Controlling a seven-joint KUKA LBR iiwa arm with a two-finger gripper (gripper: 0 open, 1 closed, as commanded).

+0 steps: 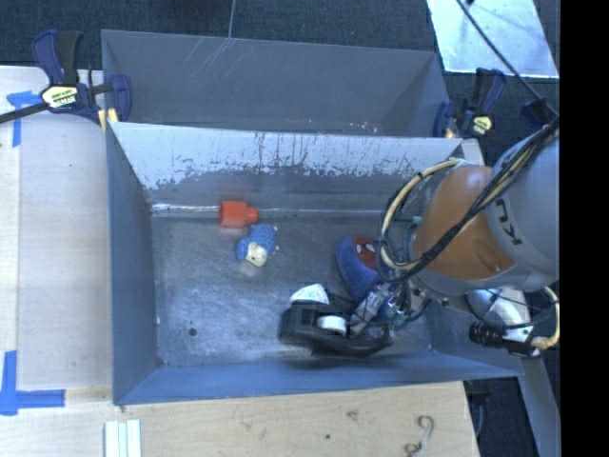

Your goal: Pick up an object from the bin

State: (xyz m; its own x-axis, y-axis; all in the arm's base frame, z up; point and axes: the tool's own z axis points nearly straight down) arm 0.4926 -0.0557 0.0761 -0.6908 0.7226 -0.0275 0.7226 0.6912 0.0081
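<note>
My pincer point(381, 309) hangs at the near right of the grey metal bin point(133, 284), its length running left-right; my pincer's opening I cannot tell.

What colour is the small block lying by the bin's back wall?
The block is orange-red, clearest in the camera view.
</note>
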